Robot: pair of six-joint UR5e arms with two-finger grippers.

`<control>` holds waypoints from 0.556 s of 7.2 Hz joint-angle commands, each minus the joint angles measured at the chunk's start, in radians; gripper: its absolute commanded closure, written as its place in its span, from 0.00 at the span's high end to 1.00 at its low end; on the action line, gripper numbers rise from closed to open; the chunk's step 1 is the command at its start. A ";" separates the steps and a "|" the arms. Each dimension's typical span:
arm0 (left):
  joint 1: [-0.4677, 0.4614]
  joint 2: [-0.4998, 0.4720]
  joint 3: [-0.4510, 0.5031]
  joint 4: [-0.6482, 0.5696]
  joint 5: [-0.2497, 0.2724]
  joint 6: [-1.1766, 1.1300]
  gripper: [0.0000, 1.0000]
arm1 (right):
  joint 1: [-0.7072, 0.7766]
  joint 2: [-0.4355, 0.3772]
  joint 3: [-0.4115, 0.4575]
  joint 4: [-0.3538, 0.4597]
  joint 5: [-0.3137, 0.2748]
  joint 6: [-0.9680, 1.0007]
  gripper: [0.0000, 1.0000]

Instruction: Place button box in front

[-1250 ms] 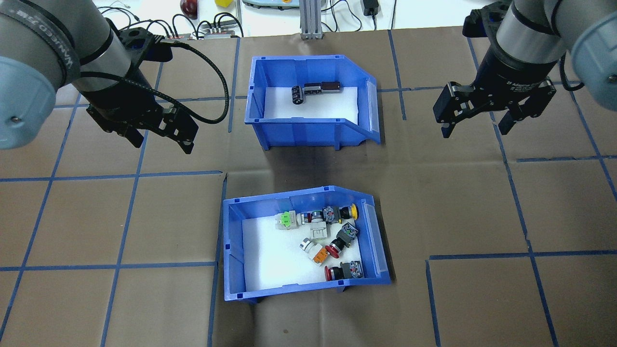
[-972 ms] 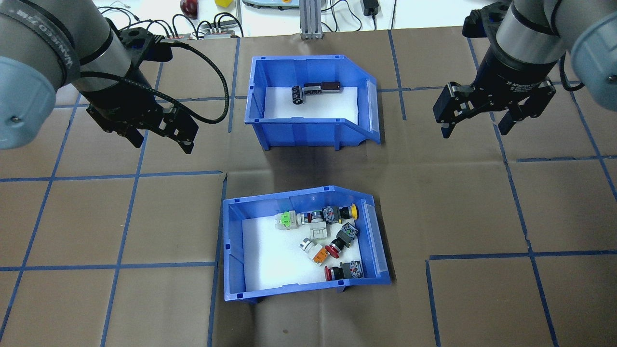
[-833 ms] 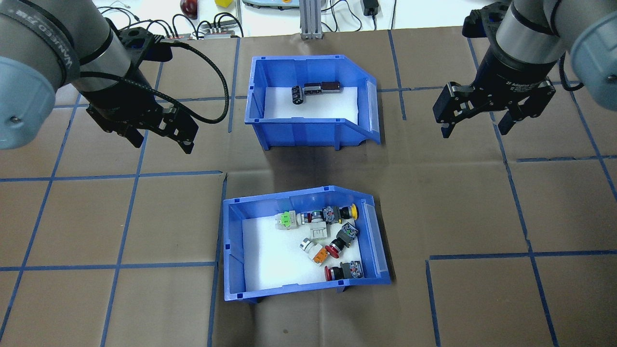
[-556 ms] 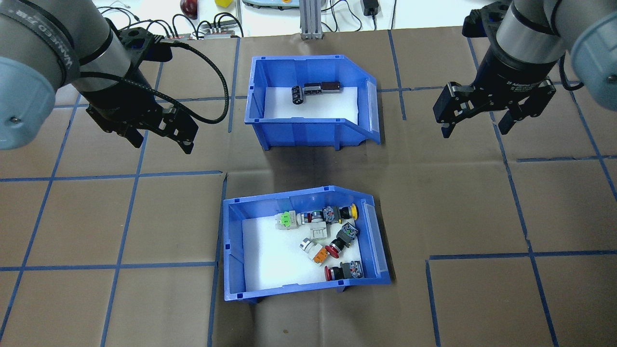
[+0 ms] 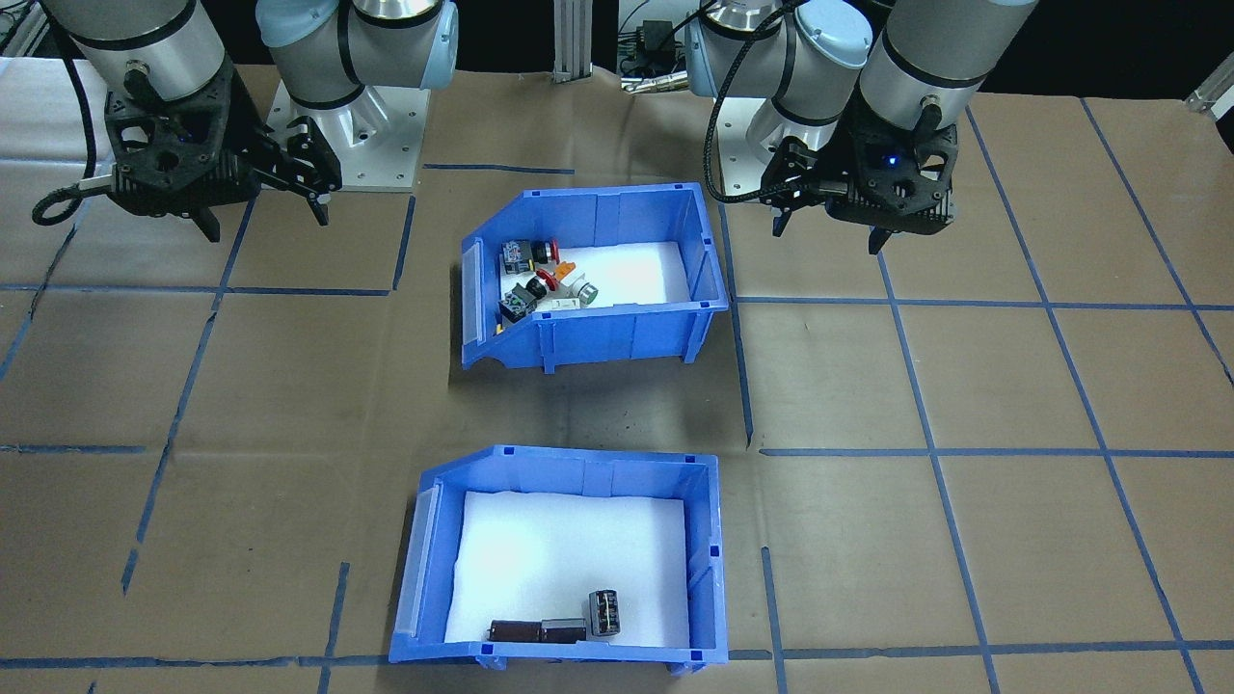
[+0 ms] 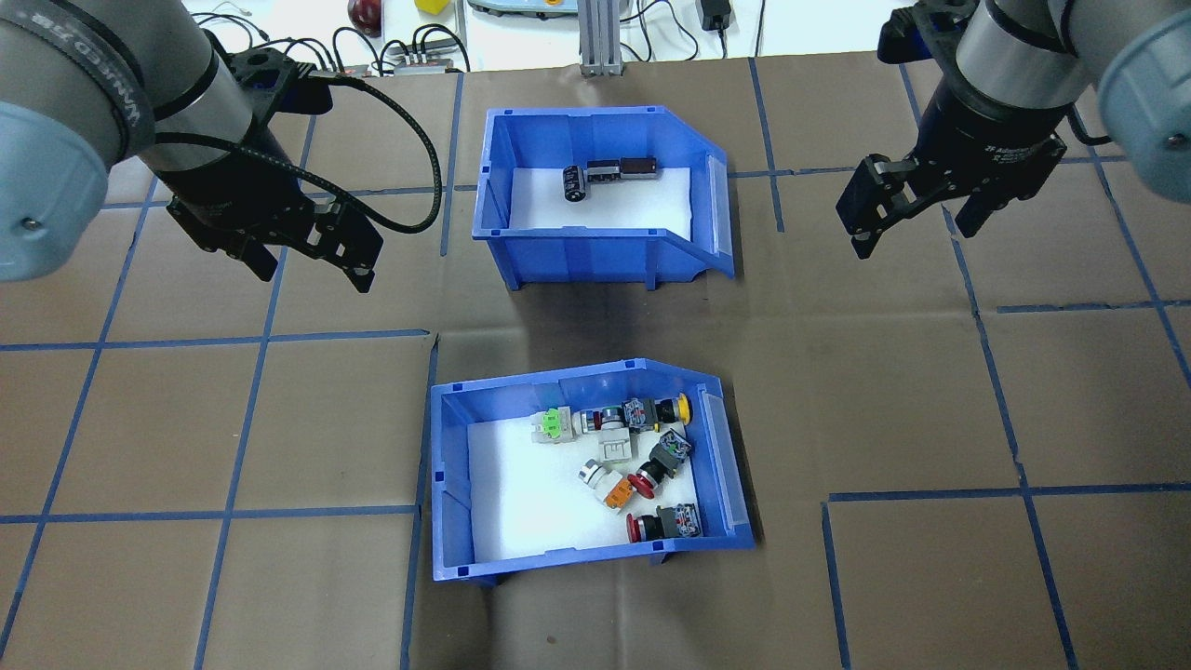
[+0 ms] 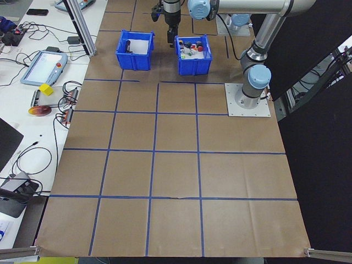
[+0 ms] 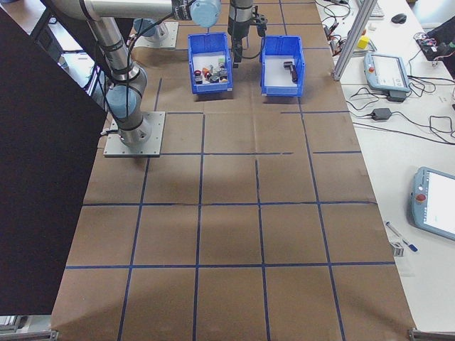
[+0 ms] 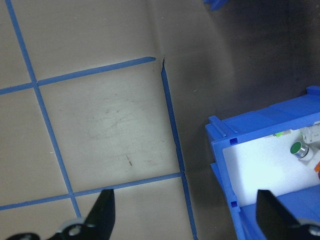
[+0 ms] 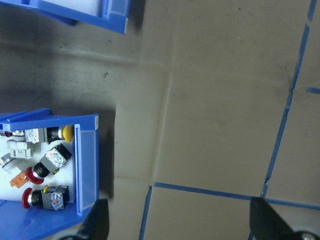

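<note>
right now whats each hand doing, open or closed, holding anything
Left hand: open, holding nothing, above the table left of the bins.
Right hand: open, holding nothing, above the table right of the bins.

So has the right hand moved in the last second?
Yes. In the overhead view the right hand has shifted slightly toward the far table edge, judged against the blue tape line below it. Its fingers are open.
</note>
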 commanded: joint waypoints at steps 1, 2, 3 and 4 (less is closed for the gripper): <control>0.000 0.019 -0.023 0.017 0.010 -0.179 0.99 | 0.033 0.044 -0.002 -0.042 0.001 -0.233 1.00; 0.000 0.007 -0.029 0.068 0.005 -0.362 0.99 | 0.082 0.085 -0.002 -0.120 -0.001 -0.319 1.00; 0.000 0.004 -0.030 0.065 0.011 -0.594 0.99 | 0.146 0.143 -0.003 -0.225 -0.002 -0.384 1.00; -0.002 0.024 -0.044 0.061 0.010 -0.741 0.99 | 0.207 0.192 -0.011 -0.270 -0.026 -0.480 1.00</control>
